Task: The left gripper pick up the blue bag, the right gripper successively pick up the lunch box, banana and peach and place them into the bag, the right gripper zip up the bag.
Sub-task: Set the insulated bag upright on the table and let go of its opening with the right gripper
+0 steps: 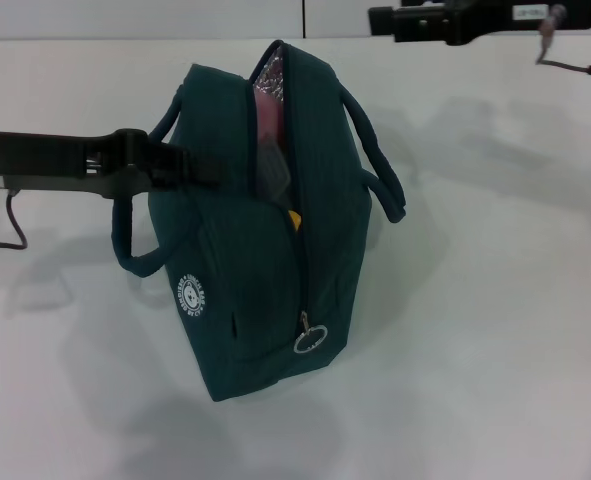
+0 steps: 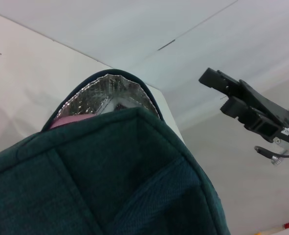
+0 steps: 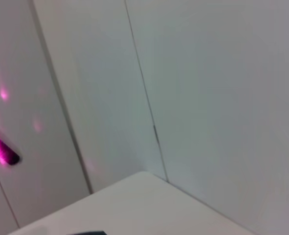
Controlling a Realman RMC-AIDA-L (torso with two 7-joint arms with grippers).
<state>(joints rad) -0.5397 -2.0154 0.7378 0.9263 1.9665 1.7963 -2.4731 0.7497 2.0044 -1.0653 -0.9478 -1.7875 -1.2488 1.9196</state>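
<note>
The blue bag (image 1: 265, 250) stands upright on the white table (image 1: 495, 300), with its top slit open and its silver ring pull (image 1: 310, 338) at the near end. My left gripper (image 1: 207, 172) reaches in from the left and is shut on the bag's left wall near the top. Inside the slit I see silver lining (image 2: 105, 93), a bit of yellow banana (image 1: 293, 220) and a pink thing, the peach (image 1: 265, 108), which also shows in the left wrist view (image 2: 76, 120). The lunch box is hidden. My right gripper (image 1: 380, 22) hangs open and empty beyond the bag at the far right, and also shows in the left wrist view (image 2: 215, 93).
The bag's two loop handles hang out to the left (image 1: 125, 235) and the right (image 1: 380, 170). A cable (image 1: 575, 66) lies at the far right by the right arm. The right wrist view shows wall panels and a table corner (image 3: 149, 205).
</note>
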